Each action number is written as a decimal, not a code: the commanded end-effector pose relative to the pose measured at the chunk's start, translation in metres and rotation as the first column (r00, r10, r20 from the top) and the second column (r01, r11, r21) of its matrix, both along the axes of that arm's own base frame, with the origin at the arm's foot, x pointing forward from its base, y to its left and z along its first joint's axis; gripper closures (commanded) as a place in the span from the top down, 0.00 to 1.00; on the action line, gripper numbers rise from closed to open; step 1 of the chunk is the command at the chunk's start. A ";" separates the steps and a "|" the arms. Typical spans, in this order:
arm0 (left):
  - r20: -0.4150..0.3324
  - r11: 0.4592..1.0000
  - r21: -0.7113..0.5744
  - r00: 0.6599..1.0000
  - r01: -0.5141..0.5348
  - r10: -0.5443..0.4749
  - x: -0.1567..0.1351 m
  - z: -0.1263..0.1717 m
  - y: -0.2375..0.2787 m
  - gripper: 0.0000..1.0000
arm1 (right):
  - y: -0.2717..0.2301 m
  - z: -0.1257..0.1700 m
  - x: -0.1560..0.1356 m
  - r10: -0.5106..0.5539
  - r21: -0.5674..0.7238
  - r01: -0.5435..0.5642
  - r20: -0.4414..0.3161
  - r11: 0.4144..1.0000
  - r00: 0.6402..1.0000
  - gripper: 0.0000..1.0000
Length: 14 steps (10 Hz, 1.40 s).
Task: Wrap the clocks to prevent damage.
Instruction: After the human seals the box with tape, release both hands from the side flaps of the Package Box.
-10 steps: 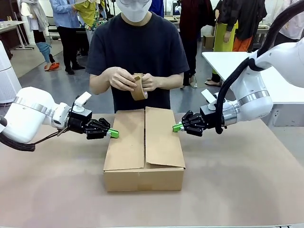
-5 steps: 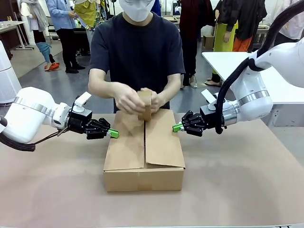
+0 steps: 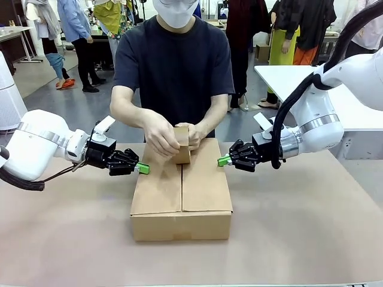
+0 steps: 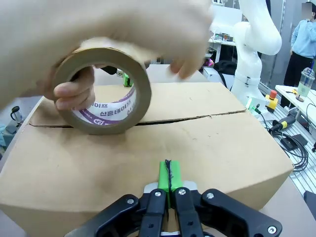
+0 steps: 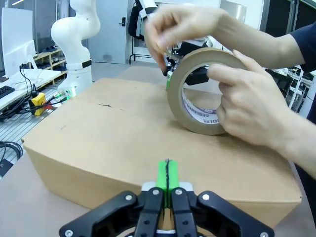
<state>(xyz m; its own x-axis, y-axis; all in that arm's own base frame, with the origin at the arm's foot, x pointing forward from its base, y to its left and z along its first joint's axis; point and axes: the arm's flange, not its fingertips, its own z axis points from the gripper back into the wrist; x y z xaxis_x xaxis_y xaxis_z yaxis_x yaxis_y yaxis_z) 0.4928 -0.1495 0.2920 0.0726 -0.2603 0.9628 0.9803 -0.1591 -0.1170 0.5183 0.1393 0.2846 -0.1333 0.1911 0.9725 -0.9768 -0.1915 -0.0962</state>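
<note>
Spanning the whole foreground, the brown table point(image 3: 311, 227) carries a closed cardboard box point(image 3: 179, 203) at its middle, both top flaps lying flat. Whatever is inside stays hidden under them, so the clocks cannot be seen.

The left arm point(image 3: 42, 146) reaches in from one side and the right arm point(image 3: 323, 119) from the other. A person point(image 3: 173, 66) in a dark T-shirt stands at the far edge, cut off by the top of the frame.

The left jaws are fully closed, green pads point(image 4: 164, 175) pressed flat together with nothing between them, tips right at the box's point(image 4: 148, 163) side wall near its top edge. Whether they touch the cardboard cannot be told. The right jaws are likewise clamped on nothing, pads point(image 5: 163, 175) together at the opposite side of the box point(image 5: 108, 133).

One hand point(image 3: 157, 133) and the other hand point(image 3: 195, 134) hold a roll of brown packing tape point(image 3: 181, 146) upright on the far end of the flap seam. In the left wrist view a blurred hand covers the roll's point(image 4: 108, 127) top; in the right wrist view fingers hide part of the roll's point(image 5: 174, 96) rim.

Purple Korean print runs round the inner core – "테이프" can be made out, the rest too curved to read.
</note>
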 end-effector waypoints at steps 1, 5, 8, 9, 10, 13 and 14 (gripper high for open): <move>-0.010 1.000 0.006 1.000 -0.012 0.012 0.002 -0.003 -0.001 0.01 | -0.001 -0.003 0.000 -0.010 -0.008 0.010 0.000 1.000 1.000 0.01; -0.010 1.000 0.006 1.000 -0.012 0.012 0.002 -0.003 -0.001 0.01 | -0.001 -0.003 0.000 -0.010 -0.008 0.010 0.000 1.000 1.000 0.01; -0.010 1.000 0.006 1.000 -0.012 0.012 0.002 -0.003 -0.001 0.01 | -0.001 -0.003 0.000 -0.010 -0.008 0.010 0.000 1.000 1.000 0.01; -0.010 1.000 0.006 1.000 -0.012 0.012 0.002 -0.003 -0.001 0.01 | -0.001 -0.003 0.000 -0.010 -0.008 0.010 0.000 1.000 1.000 0.01; -0.010 1.000 0.006 1.000 -0.012 0.012 0.002 -0.003 -0.001 0.01 | -0.001 -0.003 0.000 -0.010 -0.008 0.010 0.000 1.000 1.000 0.01; -0.010 1.000 0.006 1.000 -0.012 0.012 0.002 -0.003 -0.001 0.01 | -0.001 -0.003 0.000 -0.010 -0.008 0.010 0.000 1.000 1.000 0.01; -0.010 1.000 0.006 1.000 -0.012 0.012 0.002 -0.003 -0.001 0.01 | -0.001 -0.003 0.000 -0.010 -0.008 0.010 0.000 1.000 1.000 0.01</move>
<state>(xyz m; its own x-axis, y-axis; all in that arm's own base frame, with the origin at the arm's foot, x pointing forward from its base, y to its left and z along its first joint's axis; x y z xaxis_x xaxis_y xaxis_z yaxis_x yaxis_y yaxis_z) 0.4928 -0.1495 0.2919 0.0729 -0.2600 0.9629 0.9802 -0.1594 -0.1173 0.5183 0.1392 0.2845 -0.1331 0.1912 0.9725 -0.9768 -0.1914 -0.0960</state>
